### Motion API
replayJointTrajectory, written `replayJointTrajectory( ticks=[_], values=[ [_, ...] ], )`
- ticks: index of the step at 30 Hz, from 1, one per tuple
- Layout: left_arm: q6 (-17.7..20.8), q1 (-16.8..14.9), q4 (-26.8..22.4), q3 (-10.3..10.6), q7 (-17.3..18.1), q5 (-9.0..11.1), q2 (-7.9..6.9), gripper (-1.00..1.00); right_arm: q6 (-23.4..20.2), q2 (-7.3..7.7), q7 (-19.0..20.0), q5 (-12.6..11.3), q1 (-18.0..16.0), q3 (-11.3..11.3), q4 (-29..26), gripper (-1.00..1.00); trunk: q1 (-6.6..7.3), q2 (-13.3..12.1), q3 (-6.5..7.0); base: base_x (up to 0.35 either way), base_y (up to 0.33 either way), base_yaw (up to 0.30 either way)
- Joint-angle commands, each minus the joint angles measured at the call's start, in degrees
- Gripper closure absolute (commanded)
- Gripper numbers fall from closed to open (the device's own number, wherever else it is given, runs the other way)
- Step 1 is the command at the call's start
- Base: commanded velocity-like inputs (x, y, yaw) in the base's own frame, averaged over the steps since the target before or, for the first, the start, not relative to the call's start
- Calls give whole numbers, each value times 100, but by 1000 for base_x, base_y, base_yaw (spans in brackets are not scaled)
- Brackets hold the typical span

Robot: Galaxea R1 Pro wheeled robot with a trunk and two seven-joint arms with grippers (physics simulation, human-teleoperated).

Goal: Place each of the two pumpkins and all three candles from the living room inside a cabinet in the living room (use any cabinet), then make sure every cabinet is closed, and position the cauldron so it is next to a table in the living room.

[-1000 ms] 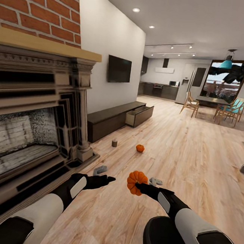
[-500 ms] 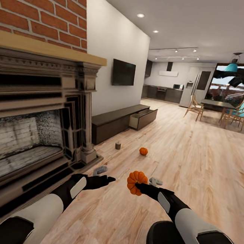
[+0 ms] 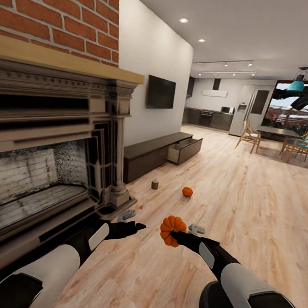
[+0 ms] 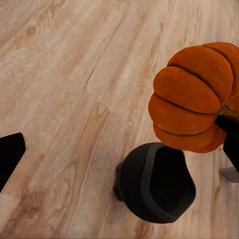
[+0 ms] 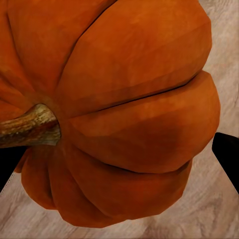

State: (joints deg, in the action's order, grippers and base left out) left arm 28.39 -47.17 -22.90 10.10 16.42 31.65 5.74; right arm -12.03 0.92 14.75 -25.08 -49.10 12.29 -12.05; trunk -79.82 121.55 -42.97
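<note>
While my right tool is clamped on one pumpkin, holding it above the wooden floor, my right wrist view gives what the head view cannot: its short brown stem and deep ribs up close. My left wrist view catches the same pumpkin from the side, over the rounded black cauldron. It is bright orange, squat and ribbed. My left tool hangs just beside the pumpkin, holding nothing; I cannot tell how far its fingers stand apart. Beyond the held pumpkin, a second pumpkin sits on the floor, with a candle near it. Two greyish things lie close to the held pumpkin, too small to identify. Further beyond stands the cabinet, one drawer pulled open. The fireplace rises beside my left arm.
</note>
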Motion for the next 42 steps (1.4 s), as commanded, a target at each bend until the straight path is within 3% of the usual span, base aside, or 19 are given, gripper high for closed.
replayJointTrajectory(
  ticks=[1, 13, 42],
  values=[
    [17, -3, -4, 18, 2, 20, -3, -100, -27, 7, 6, -63, -3, 40, -8, 100, 1, 3, -6, 0, 151, 0],
    [17, -3, 2, 18, 2, 24, -3, -100, -27, 6, 8, -67, -3, 37, -8, 100, 1, 3, -7, 58, 61, -64],
    [17, -3, 40, 18, 2, 18, -2, -100, -27, 10, 19, -67, -3, 37, -8, 100, 1, 3, 7, 307, 153, -46]
  ],
)
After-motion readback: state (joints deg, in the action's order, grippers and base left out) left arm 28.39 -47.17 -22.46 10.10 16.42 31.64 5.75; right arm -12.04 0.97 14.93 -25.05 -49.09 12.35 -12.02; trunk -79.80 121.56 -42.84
